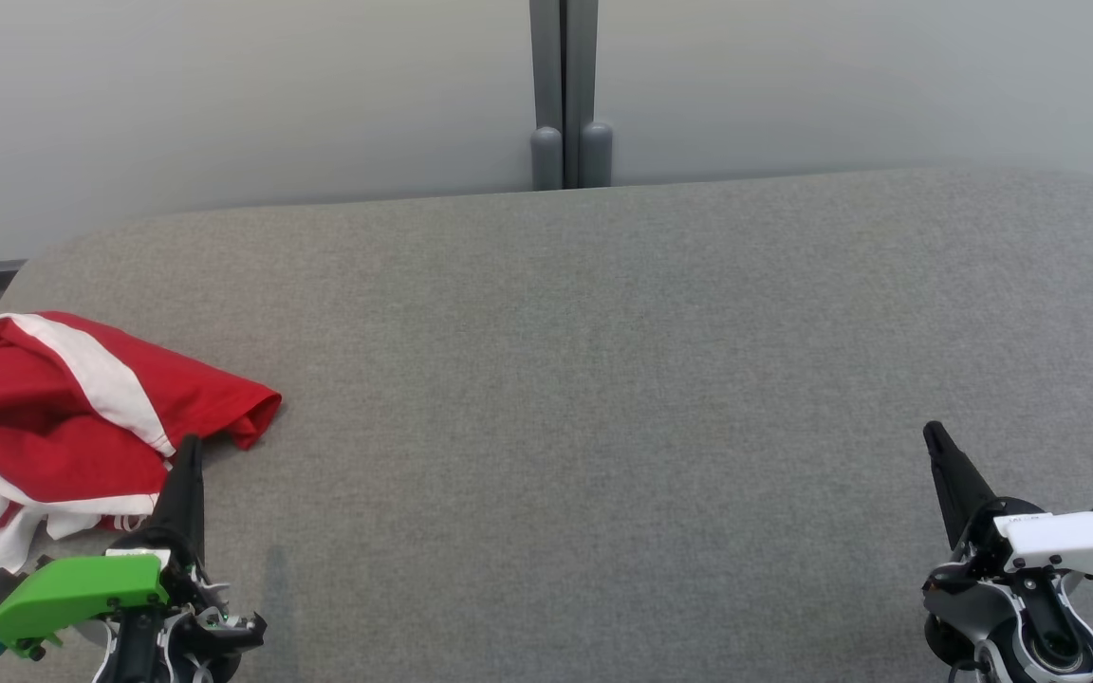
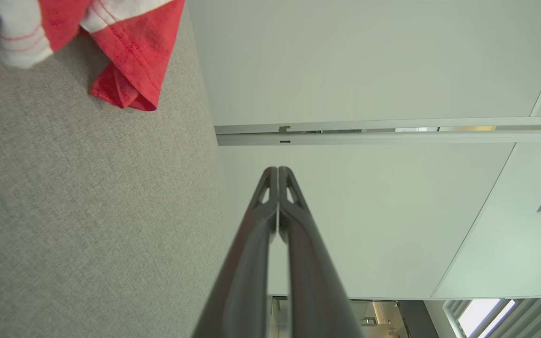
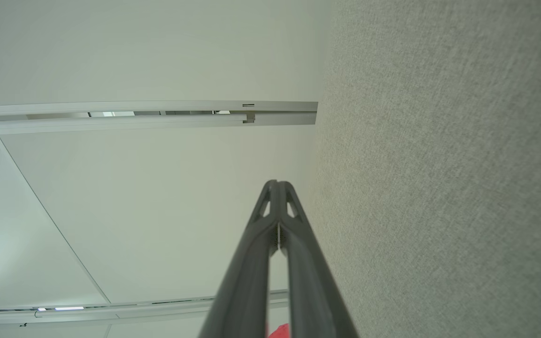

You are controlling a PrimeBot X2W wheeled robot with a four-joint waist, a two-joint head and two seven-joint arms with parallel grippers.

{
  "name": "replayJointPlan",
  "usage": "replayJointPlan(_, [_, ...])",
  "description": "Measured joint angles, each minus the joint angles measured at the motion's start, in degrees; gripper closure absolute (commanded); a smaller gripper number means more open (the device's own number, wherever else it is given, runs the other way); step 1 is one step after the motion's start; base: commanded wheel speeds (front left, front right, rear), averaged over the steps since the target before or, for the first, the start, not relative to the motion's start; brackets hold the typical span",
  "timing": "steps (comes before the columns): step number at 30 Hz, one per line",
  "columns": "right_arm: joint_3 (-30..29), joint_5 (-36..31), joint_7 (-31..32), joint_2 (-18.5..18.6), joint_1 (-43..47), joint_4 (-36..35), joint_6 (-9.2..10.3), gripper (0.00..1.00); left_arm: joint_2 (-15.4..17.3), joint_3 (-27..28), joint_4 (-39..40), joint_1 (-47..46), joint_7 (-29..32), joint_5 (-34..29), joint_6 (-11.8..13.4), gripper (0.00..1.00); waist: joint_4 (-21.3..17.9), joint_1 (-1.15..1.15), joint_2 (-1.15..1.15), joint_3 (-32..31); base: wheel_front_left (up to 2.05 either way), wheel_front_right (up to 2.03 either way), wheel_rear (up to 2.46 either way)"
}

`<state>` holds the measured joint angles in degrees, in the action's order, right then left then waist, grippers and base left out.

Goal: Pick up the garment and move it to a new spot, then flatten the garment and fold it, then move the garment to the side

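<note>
A red and white garment (image 1: 63, 417) lies crumpled at the left edge of the grey table (image 1: 603, 379). Its red sleeve end (image 2: 129, 89) also shows at the top left of the left wrist view. My left gripper (image 1: 190, 446) sits at the lower left, shut and empty, its tip just in front of the garment's near edge. At the lower right, far from the garment, my right gripper (image 1: 934, 434) is shut with nothing in it. In both wrist views the fingers (image 2: 277, 171) (image 3: 277, 184) press together at the tips.
Pale wall panels (image 1: 224, 95) with a grey post (image 1: 564, 95) stand behind the table's far edge. Grey cloth covers the whole tabletop between the two arms.
</note>
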<state>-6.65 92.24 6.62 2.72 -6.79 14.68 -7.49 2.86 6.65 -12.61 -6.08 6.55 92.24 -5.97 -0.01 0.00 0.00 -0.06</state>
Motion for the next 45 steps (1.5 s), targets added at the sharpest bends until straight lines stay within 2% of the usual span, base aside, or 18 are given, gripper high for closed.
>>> replayJointPlan(29, [0.0, 0.0, 0.0, 0.0, 0.0, 0.0, 0.00, 1.00, 0.0, 0.0, 0.0, 0.0, 0.0, 0.0, 0.0, 1.00, 0.0, 0.00, 0.00, 0.0, 0.00, 0.00, 0.00])
replayJointPlan(30, [0.0, 0.0, 0.0, -0.1, 0.1, 0.2, 0.00, 0.00, 0.0, 0.0, -0.2, 0.1, 0.0, 0.0, 0.0, 0.00, 0.0, 0.00, 0.00, 0.0, 0.00, 0.00, 0.00])
replayJointPlan(38, [0.7, -1.3, -0.9, -0.4, 2.2, 2.2, 0.02, 0.00, -0.5, -0.5, -3.1, 2.0, -1.2, -0.6, 0.0, 0.00, 0.0, 0.00, 0.00, 0.1, 0.00, 0.00, 0.00])
replayJointPlan(45, [1.5, -7.9, -3.0, 0.3, 2.1, 2.1, 0.02, 0.00, -0.2, -1.5, -3.6, 2.0, -3.1, -7.7, 0.0, 0.00, 0.0, 0.00, 0.00, 0.2, 0.00, 0.00, 0.00])
